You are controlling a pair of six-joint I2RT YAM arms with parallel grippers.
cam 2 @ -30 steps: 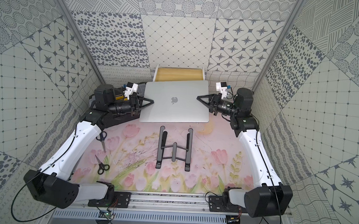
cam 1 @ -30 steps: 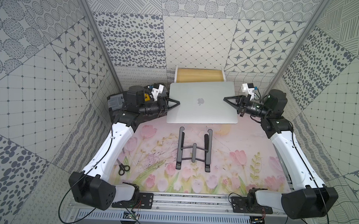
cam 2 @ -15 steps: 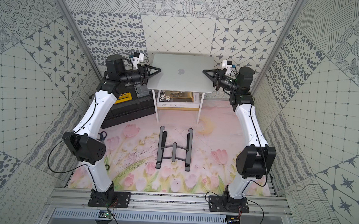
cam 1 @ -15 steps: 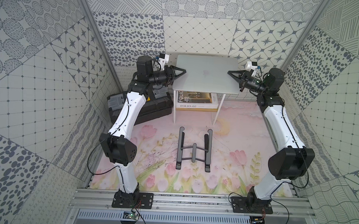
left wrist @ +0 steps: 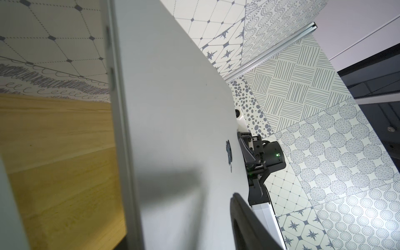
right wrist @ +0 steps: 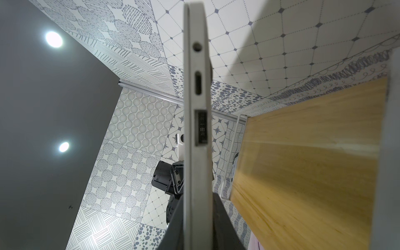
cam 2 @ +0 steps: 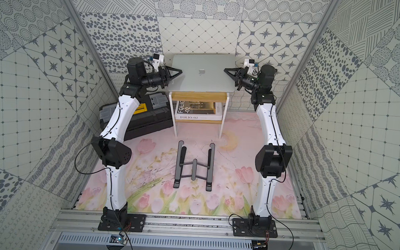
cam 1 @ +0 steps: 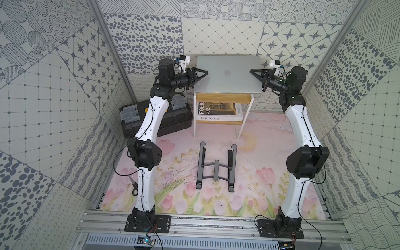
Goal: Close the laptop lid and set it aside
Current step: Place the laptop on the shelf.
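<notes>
Silver-grey laptop [cam 1: 227,79], its laptop lid [cam 2: 201,65] closed flat, hangs level just above the wooden-topped side table [cam 1: 223,97] at the back. The right gripper [cam 1: 252,72] pinches its right edge between both fingers [right wrist: 225,227]. The left gripper [cam 1: 205,72] sits at the left edge; whether it grips, I cannot tell. A dark folding stand [cam 1: 216,165] lies nearer, well apart.

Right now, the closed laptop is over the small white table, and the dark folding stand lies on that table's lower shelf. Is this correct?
Not quite. The folding stand lies on the floral mat in front of the table, as both top views show; the lower shelf holds a book. The closed laptop is indeed over the table.
</notes>
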